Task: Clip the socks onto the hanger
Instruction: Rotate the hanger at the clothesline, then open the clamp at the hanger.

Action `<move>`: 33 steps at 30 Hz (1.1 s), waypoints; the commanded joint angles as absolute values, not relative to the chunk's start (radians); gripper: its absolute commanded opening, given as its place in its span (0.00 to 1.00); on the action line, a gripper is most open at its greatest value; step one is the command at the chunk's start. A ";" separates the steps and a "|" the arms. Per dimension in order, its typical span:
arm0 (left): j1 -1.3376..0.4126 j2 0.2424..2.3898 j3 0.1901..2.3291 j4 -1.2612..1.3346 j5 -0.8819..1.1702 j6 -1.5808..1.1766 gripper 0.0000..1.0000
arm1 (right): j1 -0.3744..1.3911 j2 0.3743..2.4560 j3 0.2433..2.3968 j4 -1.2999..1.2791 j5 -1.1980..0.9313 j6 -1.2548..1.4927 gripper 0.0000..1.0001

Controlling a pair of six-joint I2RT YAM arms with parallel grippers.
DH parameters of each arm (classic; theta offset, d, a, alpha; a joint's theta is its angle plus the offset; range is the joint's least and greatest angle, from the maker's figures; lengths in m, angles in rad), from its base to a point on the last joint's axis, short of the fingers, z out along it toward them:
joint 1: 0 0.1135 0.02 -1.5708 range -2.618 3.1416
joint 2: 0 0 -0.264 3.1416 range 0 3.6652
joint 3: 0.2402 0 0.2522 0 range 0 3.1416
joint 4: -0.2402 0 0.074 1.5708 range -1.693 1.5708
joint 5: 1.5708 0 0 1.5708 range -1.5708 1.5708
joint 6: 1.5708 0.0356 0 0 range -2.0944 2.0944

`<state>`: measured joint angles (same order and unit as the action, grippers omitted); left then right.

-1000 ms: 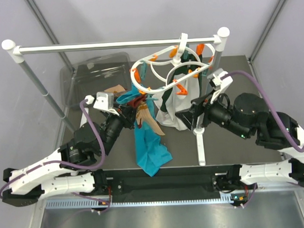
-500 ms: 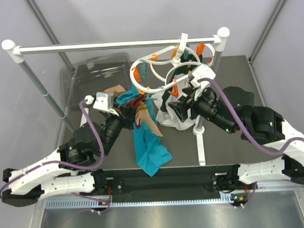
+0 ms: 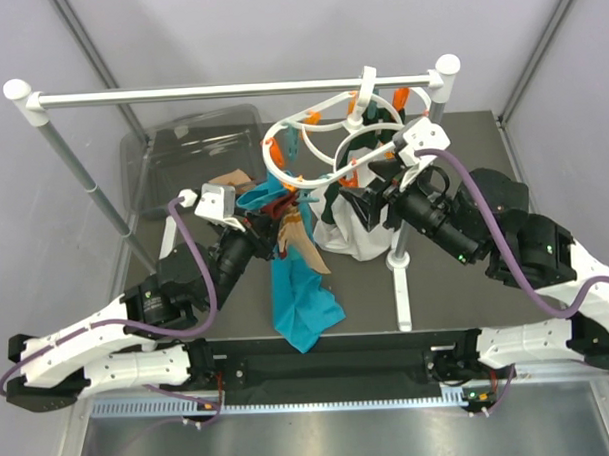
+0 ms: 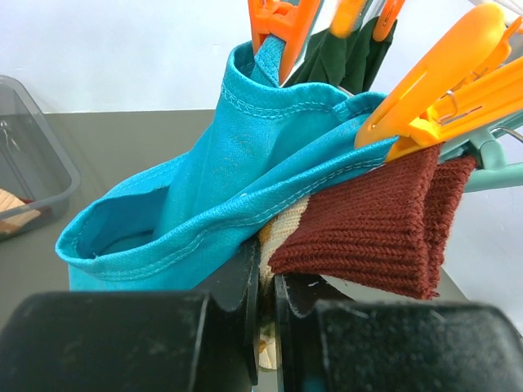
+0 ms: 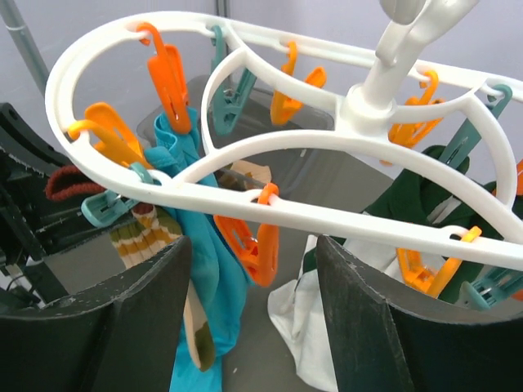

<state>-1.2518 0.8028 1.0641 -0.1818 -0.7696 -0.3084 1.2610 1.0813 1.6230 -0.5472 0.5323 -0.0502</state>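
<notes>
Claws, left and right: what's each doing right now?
Left claw: closed, pinching the sock.
Right claw: open, empty, facing the hanger.

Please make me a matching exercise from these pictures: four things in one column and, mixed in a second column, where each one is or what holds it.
Things
1. large teal-blue cloth
2. small dark red and tan knitted sock
3. white plastic ring-shaped hanger
4. clear grey plastic bin

Places
A. hooked on the long white rail
B. on the dark table, far left
C. pinched in the left gripper
D. its stitched hem in an orange clip

Pairs: 1-D, 2-C, 3-A, 4-B
</notes>
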 commanded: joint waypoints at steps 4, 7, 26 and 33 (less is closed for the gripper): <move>-1.252 0.787 1.092 -0.172 -0.755 -0.325 0.08 | 1.285 1.104 1.617 -0.428 0.584 -0.084 0.59; -1.252 0.781 1.092 -0.175 -0.753 -0.327 0.08 | 1.346 1.138 1.634 -0.423 0.644 -0.132 0.59; -1.252 0.770 1.100 -0.196 -0.741 -0.336 0.07 | 1.489 1.195 1.557 -0.157 1.104 -0.261 0.61; -1.252 0.782 1.100 -0.192 -0.736 -0.336 0.07 | 1.488 1.109 1.488 -0.094 1.009 -0.247 0.49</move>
<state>-1.2518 0.7876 1.0641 -0.1986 -0.7391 -0.3374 1.4769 1.1633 1.4937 -0.1696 1.0424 -0.2504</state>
